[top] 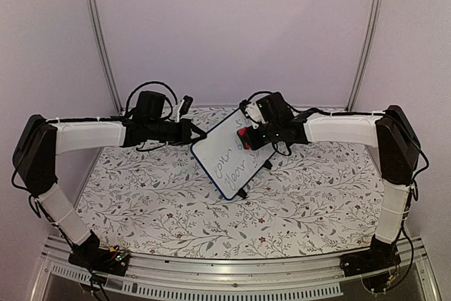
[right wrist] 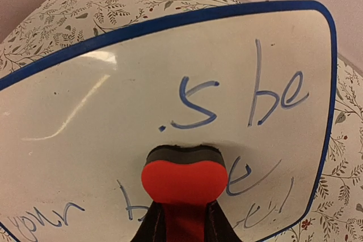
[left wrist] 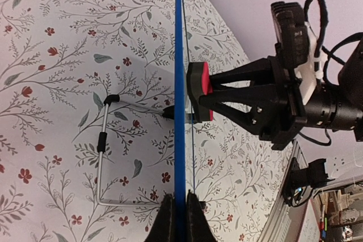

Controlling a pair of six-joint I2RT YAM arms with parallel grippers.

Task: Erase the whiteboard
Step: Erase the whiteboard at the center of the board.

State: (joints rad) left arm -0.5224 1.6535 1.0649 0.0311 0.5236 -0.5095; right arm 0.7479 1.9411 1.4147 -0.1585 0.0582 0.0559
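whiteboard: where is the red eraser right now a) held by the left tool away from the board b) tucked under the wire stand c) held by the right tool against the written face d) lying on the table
c: the red eraser sits in the right tool, its dark side against the whiteboard by the writing.

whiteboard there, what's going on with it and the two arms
The left jaws are shut on the rim of the whiteboard, holding it off the table. The right jaws grip a red eraser and press it against the written side. There is blue handwriting around the eraser and lower on the board, so the wiping is not yet done.
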